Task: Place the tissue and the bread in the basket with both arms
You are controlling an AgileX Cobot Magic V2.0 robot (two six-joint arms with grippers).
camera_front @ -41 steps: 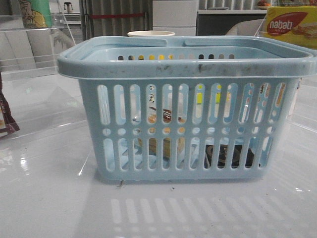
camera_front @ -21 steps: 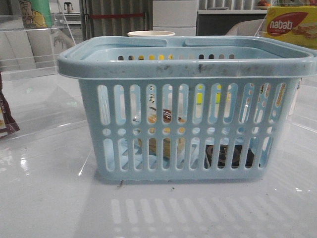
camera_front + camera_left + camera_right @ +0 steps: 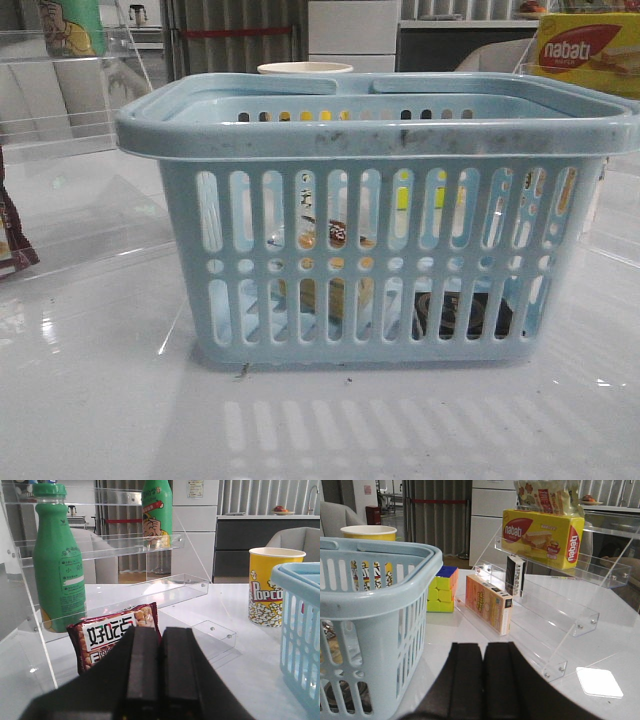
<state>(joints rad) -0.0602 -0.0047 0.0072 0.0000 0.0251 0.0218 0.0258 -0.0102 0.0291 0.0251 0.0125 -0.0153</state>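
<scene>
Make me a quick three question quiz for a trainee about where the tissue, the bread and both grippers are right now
1. True or false: the bread lies inside the basket.
2. The tissue sits: A) on the acrylic shelf, B) inside the basket, C) in the left gripper.
3. Fill in: the right gripper is ___ and holds nothing.

Key: 1 true; 2 B; 3 shut.
</scene>
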